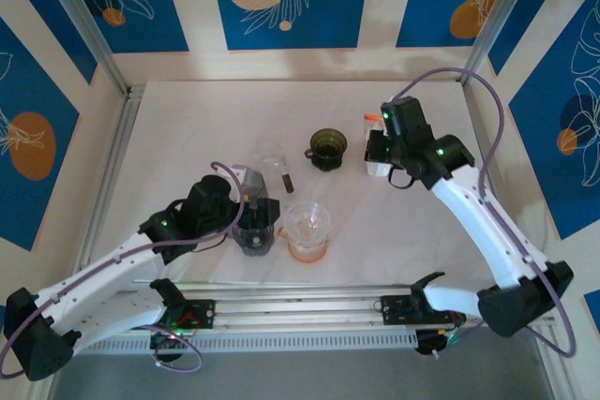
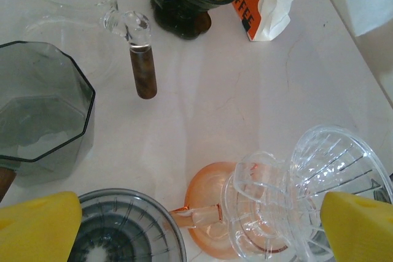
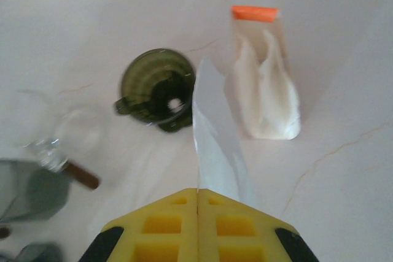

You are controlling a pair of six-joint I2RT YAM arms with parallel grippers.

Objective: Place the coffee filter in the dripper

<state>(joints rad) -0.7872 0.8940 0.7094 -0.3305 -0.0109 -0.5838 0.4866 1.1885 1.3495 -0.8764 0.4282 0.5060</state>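
Right pincer (image 3: 198,204) is clamped shut on the filter (image 3: 212,127), the white paper standing edge-on and pointing forward from between its yellow fingers. The filter hangs above the counter (image 1: 187,119), between the green dripper (image 3: 158,89) on its left and the orange-topped bag (image 3: 265,90) on its right, touching neither. The green dripper sits upright with nothing in it. Over on the other side, the left pincer (image 2: 196,225) is spread wide, holding nothing, low over a grey dripper (image 2: 126,231) and a clear dripper (image 2: 319,170) perched on an orange cup (image 2: 209,194). A wooden-handled glass jug (image 2: 144,72) lies beyond them.
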